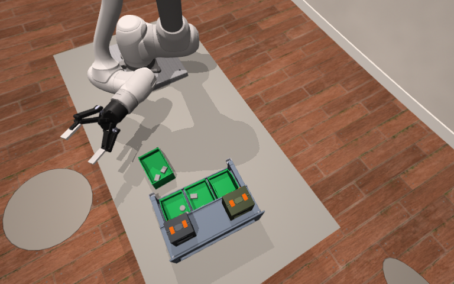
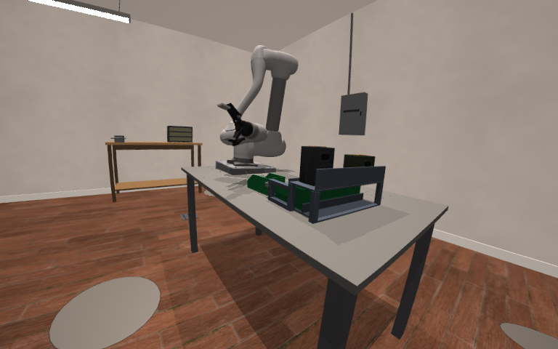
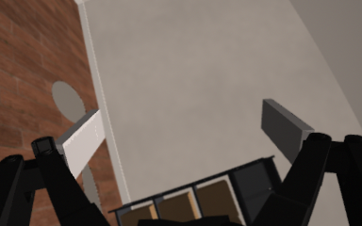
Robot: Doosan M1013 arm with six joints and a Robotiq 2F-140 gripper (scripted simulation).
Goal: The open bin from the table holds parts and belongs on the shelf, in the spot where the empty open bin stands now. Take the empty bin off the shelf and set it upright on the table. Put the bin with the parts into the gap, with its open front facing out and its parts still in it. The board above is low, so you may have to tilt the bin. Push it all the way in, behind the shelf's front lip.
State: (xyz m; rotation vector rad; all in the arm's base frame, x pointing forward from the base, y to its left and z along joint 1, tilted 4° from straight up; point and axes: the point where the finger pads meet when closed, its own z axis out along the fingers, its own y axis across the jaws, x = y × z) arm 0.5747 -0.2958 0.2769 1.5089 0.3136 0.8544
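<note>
Top view: nothing looks done yet. The bin with parts (image 1: 155, 164) is seen on the table (image 1: 288, 214) (image 2: 263, 209), upright, near the shelf (image 1: 208, 219) (image 2: 349, 177), with two small light blocks (image 1: 163, 169) (image 1: 157, 177) inside. Three green bins are held side by side in the shelf's lower level. A round part is seen in one end bin (image 1: 167, 202) and a block in the middle bin (image 1: 204, 190). No part is seen in the other end bin (image 1: 222, 182), so that is judged to be the empty one; its rear is hidden under the board and the olive box (image 1: 238, 203) (image 2: 359, 160). A dark box (image 1: 180, 229) (image 2: 317, 163) is set at the board's other end. The claw (image 1: 79, 147) (image 2: 228, 124) (image 3: 181, 119) is held off to one side, well apart from all bins, spread wide with nothing pinched.

Exterior view: the shelf is seen from behind, bins partly blocked by its frame. The claw is raised above table level, pointed away from the shelf. No bin is lifted.

Wrist view: only wall, floor and a background rack (image 3: 189, 193) are shown between and around the spread fingers. No task bin is in sight.

Left, by judgement: everything. Empty bin to be pulled and set upright on the table, full bin to be picked, tilted if needed under the low board, then pushed behind the front lip, parts kept in.
</note>
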